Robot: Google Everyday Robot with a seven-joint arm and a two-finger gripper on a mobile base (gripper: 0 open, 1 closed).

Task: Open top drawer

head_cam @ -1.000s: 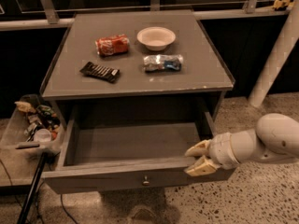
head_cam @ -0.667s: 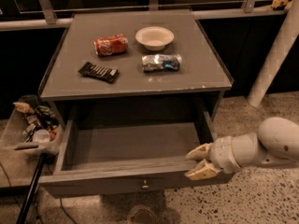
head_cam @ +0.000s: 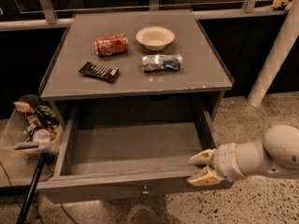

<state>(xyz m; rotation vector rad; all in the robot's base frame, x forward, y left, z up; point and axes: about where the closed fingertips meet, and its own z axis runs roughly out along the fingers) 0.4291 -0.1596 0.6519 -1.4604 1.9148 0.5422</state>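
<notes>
The top drawer (head_cam: 107, 191) of the grey cabinet stands pulled far out, showing a deep, bare grey interior (head_cam: 135, 146). Its small round metal knob (head_cam: 145, 189) sits at the centre of the front panel. My gripper (head_cam: 199, 168) reaches in from the right on a white arm (head_cam: 261, 157) and is at the drawer's front right corner. Its two yellowish fingers are apart: one finger (head_cam: 202, 157) is over the inside of the drawer, and the other lies at the front panel's top edge. No other drawer fronts are in view.
On the cabinet top (head_cam: 205, 73) lie a red can (head_cam: 111, 45), a white bowl (head_cam: 155, 36), a black bar (head_cam: 98, 72) and a silver-blue packet (head_cam: 161, 63). A clear bin of clutter (head_cam: 32, 125) stands on the left, with a black pole (head_cam: 29, 192) below it. A white post (head_cam: 275, 55) stands on the right.
The drawer front has come further out toward the camera, and my gripper has moved with it at the front right corner.
</notes>
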